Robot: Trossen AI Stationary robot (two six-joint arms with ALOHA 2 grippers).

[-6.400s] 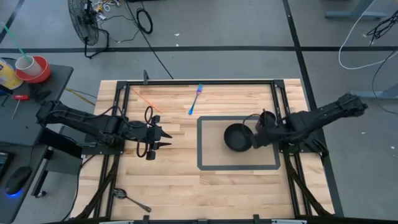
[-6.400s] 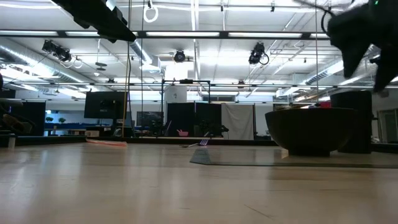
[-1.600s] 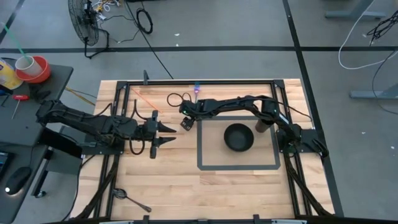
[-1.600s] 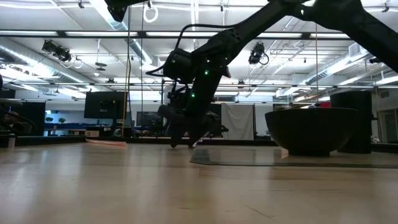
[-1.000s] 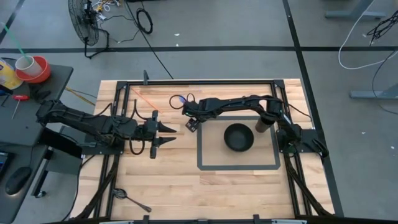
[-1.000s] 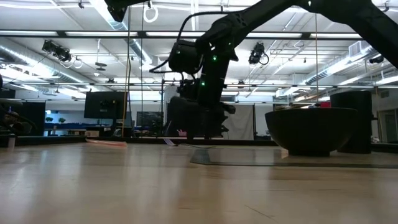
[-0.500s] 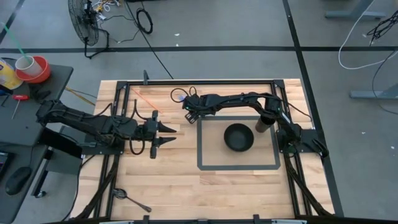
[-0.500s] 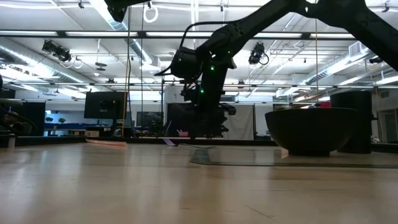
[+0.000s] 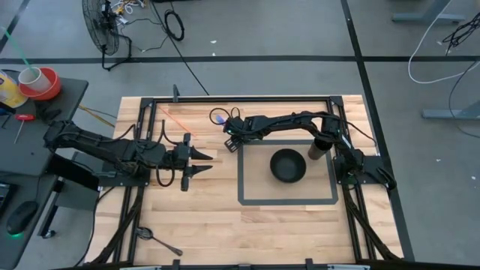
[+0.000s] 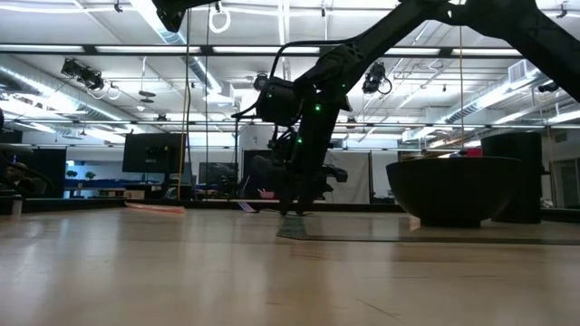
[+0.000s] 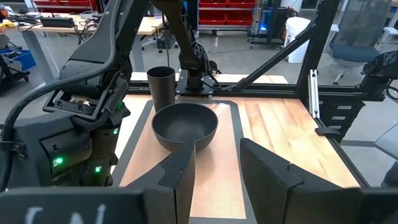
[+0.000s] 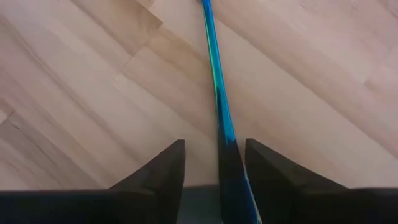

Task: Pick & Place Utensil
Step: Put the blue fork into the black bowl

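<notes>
Right wrist view: the right tool (image 12: 214,163) straddles the blue utensil (image 12: 217,112), jaws apart and not yet clamped—it lies on the tabletop (image 9: 225,217) at ten o'clock from the bowl (image 9: 288,165)—lift and placing remain.

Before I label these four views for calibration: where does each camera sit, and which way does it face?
High view: overhead, straight down; both arms, black bowl, right gripper.
Low view: table height, level across; the right arm at the wooden table.
Left wrist view: past the open left gripper toward the bowl.
Right wrist view: down on the blue utensil between its fingers.
Shared: high, low and left wrist views all show the bowl.
</notes>
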